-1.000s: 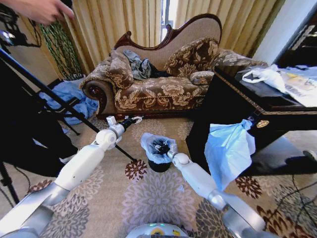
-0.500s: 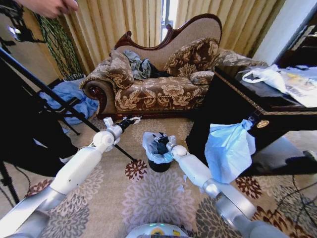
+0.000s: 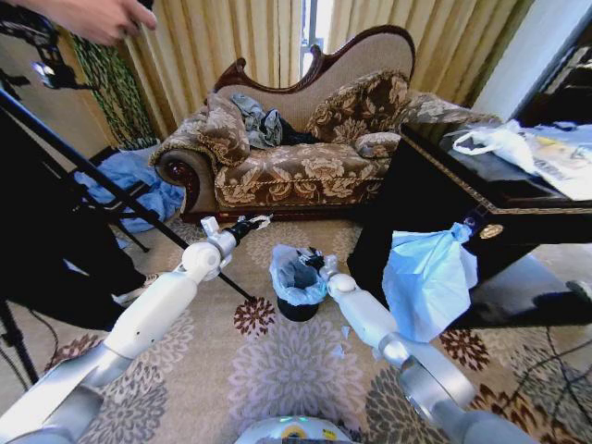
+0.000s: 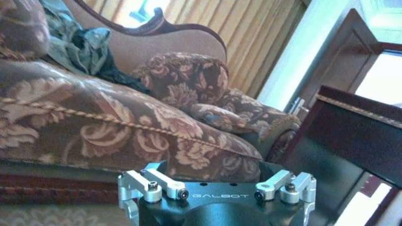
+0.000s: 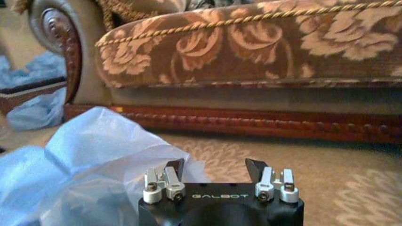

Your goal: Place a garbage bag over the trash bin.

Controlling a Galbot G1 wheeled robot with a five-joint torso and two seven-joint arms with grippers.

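Observation:
The small black trash bin (image 3: pixel 298 310) stands on the patterned carpet in front of the sofa. The light-blue garbage bag (image 3: pixel 292 276) sits in its mouth, and its crinkled rim stands up above the bin. My right gripper (image 3: pixel 315 263) is at the bin's right rim, at the bag's edge. In the right wrist view this gripper (image 5: pixel 213 168) is open with the bag's edge reaching in between its fingers, and the bag (image 5: pixel 88 165) bulges beside it. My left gripper (image 3: pixel 248 224) hovers over the carpet to the left of the bin and beyond it, apart from the bag.
The floral sofa (image 3: pixel 296 166) stands behind the bin. A dark wooden table (image 3: pixel 481 199) on the right carries a white plastic bag (image 3: pixel 495 139), with a bunch of blue plastic (image 3: pixel 427 277) hanging off it. A black tripod leg (image 3: pixel 111 185) crosses the left. More blue plastic (image 3: pixel 129 185) lies beyond.
My right gripper has moved from inside the bag's mouth to the bin's right rim. The bag's mouth now stands wider. The left arm has barely shifted.

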